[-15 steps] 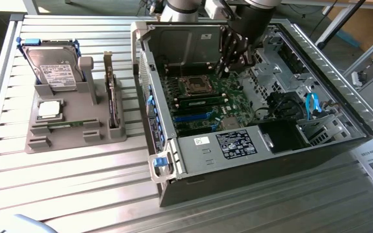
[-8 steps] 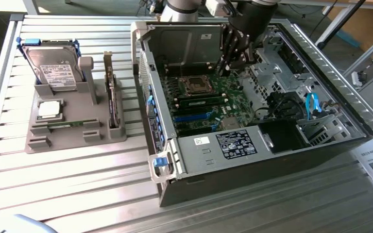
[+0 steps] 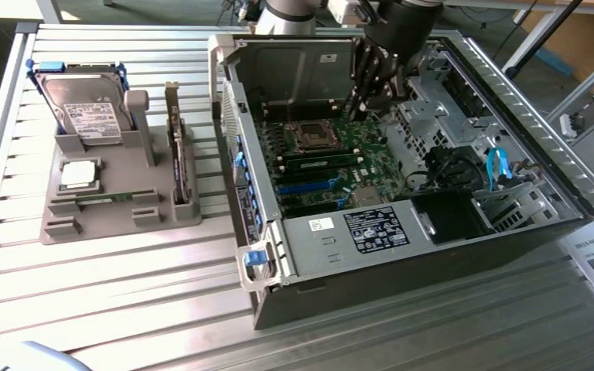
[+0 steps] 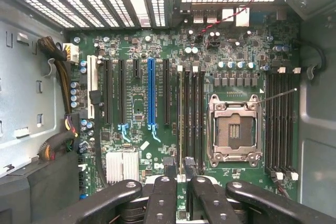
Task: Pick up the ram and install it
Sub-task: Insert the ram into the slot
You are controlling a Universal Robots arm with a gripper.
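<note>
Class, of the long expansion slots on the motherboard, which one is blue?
The blue slot with black slots on both sides; the others are black or white.

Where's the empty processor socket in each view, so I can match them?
Exterior view: processor socket sits upper centre of the picture, behind the blue slot.
Wrist view: it lies between two banks of black memory slots.
Shared landmark: the blue slot.

The arm (image 3: 413, 15) reaches down from above, its tool (image 3: 376, 99) pointing downward
</note>
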